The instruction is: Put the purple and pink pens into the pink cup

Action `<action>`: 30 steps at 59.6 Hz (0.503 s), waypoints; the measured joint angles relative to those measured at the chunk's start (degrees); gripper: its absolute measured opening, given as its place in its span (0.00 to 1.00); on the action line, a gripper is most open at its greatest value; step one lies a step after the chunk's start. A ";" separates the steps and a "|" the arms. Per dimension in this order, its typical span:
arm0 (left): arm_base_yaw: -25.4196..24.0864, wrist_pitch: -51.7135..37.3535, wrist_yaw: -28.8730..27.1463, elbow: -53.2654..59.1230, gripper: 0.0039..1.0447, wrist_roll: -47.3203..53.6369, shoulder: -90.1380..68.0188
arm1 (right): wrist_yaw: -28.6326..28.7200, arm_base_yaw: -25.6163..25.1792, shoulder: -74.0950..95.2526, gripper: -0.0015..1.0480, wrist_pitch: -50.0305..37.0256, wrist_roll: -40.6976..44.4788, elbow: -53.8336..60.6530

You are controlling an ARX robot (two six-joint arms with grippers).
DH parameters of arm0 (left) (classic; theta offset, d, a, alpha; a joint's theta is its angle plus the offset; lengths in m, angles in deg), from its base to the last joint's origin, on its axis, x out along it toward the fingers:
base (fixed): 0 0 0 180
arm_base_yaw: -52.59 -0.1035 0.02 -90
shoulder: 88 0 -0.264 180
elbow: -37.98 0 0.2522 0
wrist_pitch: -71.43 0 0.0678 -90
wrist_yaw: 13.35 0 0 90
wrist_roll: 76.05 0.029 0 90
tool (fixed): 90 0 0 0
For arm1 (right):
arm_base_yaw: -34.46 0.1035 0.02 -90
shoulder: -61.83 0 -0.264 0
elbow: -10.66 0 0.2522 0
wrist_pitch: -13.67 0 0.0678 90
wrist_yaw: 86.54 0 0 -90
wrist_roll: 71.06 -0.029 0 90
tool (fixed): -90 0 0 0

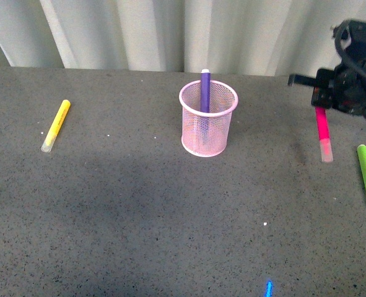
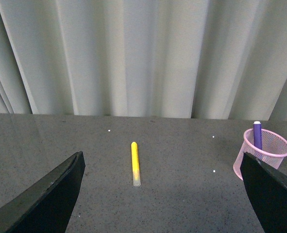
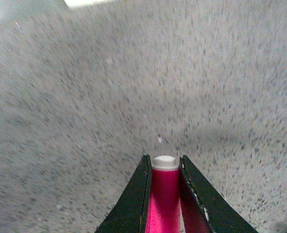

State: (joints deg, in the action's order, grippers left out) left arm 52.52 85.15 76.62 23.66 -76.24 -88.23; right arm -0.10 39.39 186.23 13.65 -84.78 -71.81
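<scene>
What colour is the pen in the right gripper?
Hot pink. The pen shows best in the right wrist view.

Dark grey speckled tabletop (image 1: pixel 139 216), pale pleated curtain (image 1: pixel 139 31) behind, soft shadows

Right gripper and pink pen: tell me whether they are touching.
Touching. The right wrist view shows the right gripper, jaws pressed against both sides of the pink pen, no gap.

I see pale pink wire-mesh cup (image 1: pixel 209 133) upright | dark purple marker (image 1: pixel 205 90) standing inside | hot pink marker (image 1: pixel 322 125) cap-down in my right gripper (image 1: pixel 321 100)
</scene>
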 joint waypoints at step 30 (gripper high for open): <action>0.00 0.00 0.00 0.00 0.94 0.00 0.00 | 4.79 7.41 -12.55 0.11 -17.31 2.82 7.21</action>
State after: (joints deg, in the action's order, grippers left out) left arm 52.52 85.15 76.62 23.66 -76.24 -88.23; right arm 4.69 46.80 173.68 -3.66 -81.96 -64.59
